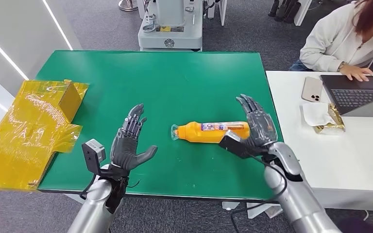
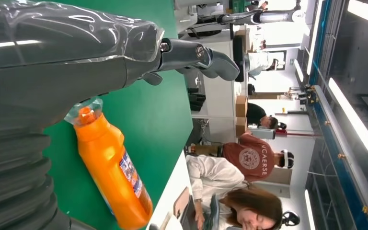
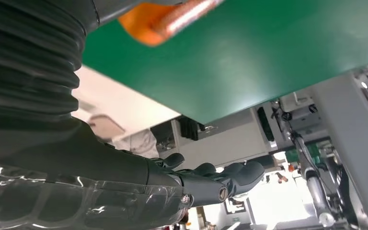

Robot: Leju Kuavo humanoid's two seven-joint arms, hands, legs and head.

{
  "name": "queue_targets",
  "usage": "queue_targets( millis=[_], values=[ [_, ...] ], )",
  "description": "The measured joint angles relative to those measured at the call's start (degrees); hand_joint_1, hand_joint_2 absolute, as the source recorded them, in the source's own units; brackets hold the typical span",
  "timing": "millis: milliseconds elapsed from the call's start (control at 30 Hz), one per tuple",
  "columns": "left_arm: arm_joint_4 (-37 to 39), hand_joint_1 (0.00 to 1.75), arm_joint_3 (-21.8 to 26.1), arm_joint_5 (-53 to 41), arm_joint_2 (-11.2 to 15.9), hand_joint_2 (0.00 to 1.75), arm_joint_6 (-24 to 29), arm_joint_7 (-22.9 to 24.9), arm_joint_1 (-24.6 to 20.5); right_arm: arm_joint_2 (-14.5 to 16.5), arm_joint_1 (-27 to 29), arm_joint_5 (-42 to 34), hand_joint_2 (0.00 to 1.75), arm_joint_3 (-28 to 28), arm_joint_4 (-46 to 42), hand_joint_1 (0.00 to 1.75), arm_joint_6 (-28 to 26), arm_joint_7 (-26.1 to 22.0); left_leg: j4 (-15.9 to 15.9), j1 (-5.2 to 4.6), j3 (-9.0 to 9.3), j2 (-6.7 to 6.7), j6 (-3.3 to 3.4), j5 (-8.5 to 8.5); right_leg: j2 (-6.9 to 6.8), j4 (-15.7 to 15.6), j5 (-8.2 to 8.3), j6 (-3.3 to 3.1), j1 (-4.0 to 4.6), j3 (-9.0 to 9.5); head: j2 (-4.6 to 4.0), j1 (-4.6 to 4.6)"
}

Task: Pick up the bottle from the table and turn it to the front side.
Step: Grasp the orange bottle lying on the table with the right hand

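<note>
The bottle [image 1: 212, 131] lies on its side mid-table [image 1: 175, 82], cap toward nine o'clock. My left hand [image 1: 128, 145] is spread empty at its eight o'clock; my right hand [image 1: 258, 124], fingers wide, is in the air near its base. My left wrist view shows the label [image 2: 130, 172].

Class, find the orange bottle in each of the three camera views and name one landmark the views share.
Head view: orange bottle lies on its side, centre-right, beside the right hand.
Left wrist view: lower middle, cap towards the left hand.
Right wrist view: a blurred orange end at the top edge.
Shared landmark: the green table.
</note>
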Motion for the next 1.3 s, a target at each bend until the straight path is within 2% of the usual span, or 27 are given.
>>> queue_targets(
  millis=[133, 333, 467, 700, 800, 1000, 1200, 1300],
  values=[
    [0.3, 0.00, -0.3, -0.1, -0.3, 1.75, -0.3, 0.1, -0.4, -0.9, -10.1, 0.5, 1.75, 2.3, 9.4, 0.00, 1.9, 0.1, 0.0, 0.03, 0.00, -0.06, 0.02, 0.05, -0.04, 0.0, 0.02, 0.02, 0.00, 0.00, 0.00, 0.00],
    [0.8, 0.00, -0.3, 0.0, -0.3, 1.75, -0.8, 0.2, -0.7, -0.9, -18.4, -0.9, 1.75, 5.0, 18.5, 0.00, 3.7, -0.3, 0.0, 0.03, -0.04, -0.06, 0.01, 0.05, -0.04, 0.0, 0.02, 0.02, 0.02, -0.03, 0.00, 0.00],
    [1.2, 0.00, -0.3, -0.2, -0.3, 1.75, -1.3, 0.2, -1.1, -0.2, -22.3, -4.4, 1.75, 6.6, 23.5, 0.00, 10.5, -2.5, 0.0, 0.03, -0.06, -0.07, 0.01, 0.05, -0.05, 0.0, 0.02, 0.02, 0.02, -0.03, 0.00, 0.00],
    [1.6, 0.00, -0.5, -0.8, -0.1, 1.75, -2.0, 0.2, -1.8, 2.1, -25.6, -14.7, 1.75, 7.6, 30.3, 0.00, 23.4, -5.9, 0.0, 0.02, -0.06, -0.06, 0.02, 0.05, -0.04, 0.0, 0.02, 0.02, 0.02, -0.03, 0.00, 0.00],
    [1.9, 0.00, -0.8, -0.8, -0.1, 1.75, -2.1, 0.2, -2.1, 3.1, -26.3, -17.7, 1.75, 7.6, 32.4, 0.00, 26.4, -5.5, 0.0, 0.03, -0.06, -0.07, 0.02, 0.05, -0.04, 0.0, 0.02, 0.02, 0.02, -0.03, 0.00, 0.00],
    [2.6, 0.00, -1.6, 0.0, -0.1, 1.75, -3.1, 0.6, -2.9, 4.8, -27.7, -15.5, 1.75, 8.8, 35.7, 0.00, 29.5, -1.9, 0.0, 0.03, -0.06, -0.07, 0.02, 0.05, -0.05, 0.0, 0.02, 0.02, 0.02, -0.03, 0.00, 0.00],
    [3.3, 0.00, -2.9, 1.9, 0.0, 1.75, -4.2, 2.0, -4.0, 5.6, -28.9, -14.5, 1.75, 13.0, 37.9, 0.00, 38.0, 1.8, 0.0, 0.02, -0.06, -0.08, 0.02, 0.05, -0.05, 0.0, 0.02, 0.02, 0.02, -0.03, 0.00, -0.01],
    [3.6, 0.00, -3.4, 2.3, 0.0, 1.75, -4.4, 2.3, -4.4, 5.6, -29.2, -14.5, 1.75, 14.6, 38.5, 0.00, 39.1, 2.3, 0.0, 0.03, -0.06, -0.09, 0.02, 0.05, -0.05, 0.0, 0.02, 0.02, 0.02, -0.03, 0.00, -0.01]
  ],
)
